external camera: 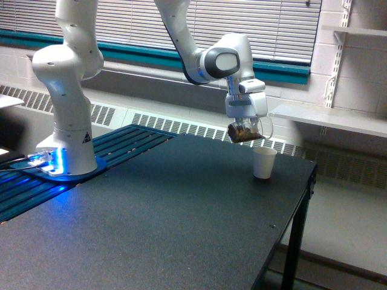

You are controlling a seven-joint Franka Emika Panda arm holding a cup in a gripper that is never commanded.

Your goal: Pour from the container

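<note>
Above the white paper cup (264, 162) on the dark table (151, 229), slightly toward the exterior view's left, the end effector (246, 121) grips the small clear rounded container (247, 131), tilted, brown granules inside. No readable writing shows.

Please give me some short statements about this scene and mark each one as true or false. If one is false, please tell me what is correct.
1. The gripper holds a clear container with brown contents. True.
2. The white paper cup lies on its side on the table. False: it stands upright, near the table's far corner at the exterior view's right.
3. The container hangs in the air above the table. True.
4. The container rests inside the paper cup. False: it is apart from the cup, higher up and slightly toward the exterior view's left.
5. The robot's base glows red. False: the light at its foot is blue.
</note>
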